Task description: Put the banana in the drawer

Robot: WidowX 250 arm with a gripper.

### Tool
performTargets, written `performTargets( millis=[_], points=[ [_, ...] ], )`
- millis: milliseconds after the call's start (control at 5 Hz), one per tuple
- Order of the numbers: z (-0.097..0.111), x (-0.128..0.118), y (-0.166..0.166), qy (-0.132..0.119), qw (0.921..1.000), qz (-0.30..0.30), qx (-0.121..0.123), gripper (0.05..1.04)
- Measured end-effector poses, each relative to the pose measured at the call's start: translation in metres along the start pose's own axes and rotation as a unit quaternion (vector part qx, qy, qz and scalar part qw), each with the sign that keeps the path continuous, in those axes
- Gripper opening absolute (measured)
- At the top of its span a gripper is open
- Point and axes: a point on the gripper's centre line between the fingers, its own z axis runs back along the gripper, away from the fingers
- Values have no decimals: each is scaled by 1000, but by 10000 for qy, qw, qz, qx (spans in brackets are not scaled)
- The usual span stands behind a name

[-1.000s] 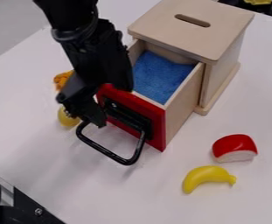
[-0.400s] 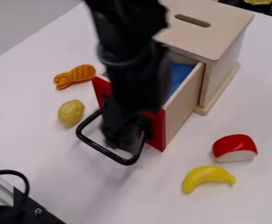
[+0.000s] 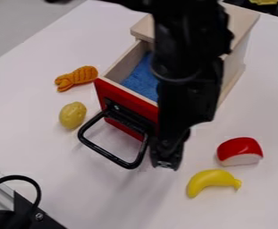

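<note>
Beside banana point(image 3: 211, 180), red-white block point(image 3: 240, 150); near drawer handle point(image 3: 105, 154), yellow toy point(image 3: 73, 115).

Light: bright, diffuse, fairly even across the white surface point(image 3: 57, 161). Shadows: soft-edged, faint grey, below the black drawer handle point(image 3: 105, 154). Arm point(image 3: 188, 58): very dark, with dull grey highlights.

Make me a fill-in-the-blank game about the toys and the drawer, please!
1. The banana is coloured ____.
2. The drawer is not shut but ____.
3. The lining inside the drawer is ____.
4. The handle on the drawer's red front is ____.

Missing words: yellow; open; blue; black.
</note>
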Motion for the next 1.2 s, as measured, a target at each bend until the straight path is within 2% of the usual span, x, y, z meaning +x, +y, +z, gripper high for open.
performTargets(
  millis=[200, 400, 600, 800, 1000, 1200],
  points=[
    [-10, 7, 4, -33, 9984, 567, 13, 1001],
    [-23, 18, 7, -81, 9972, 735, 135, 1001],
    [-44, 27, 6, -24, 9980, 638, 45, 1001],
    [-61, 37, 4, -166, 9986, 499, -101, 1001],
    [-72, 45, 5, -223, 9987, 405, -192, 1000],
    [-83, 47, 5, -177, 9989, 348, -269, 1000]
  ],
)
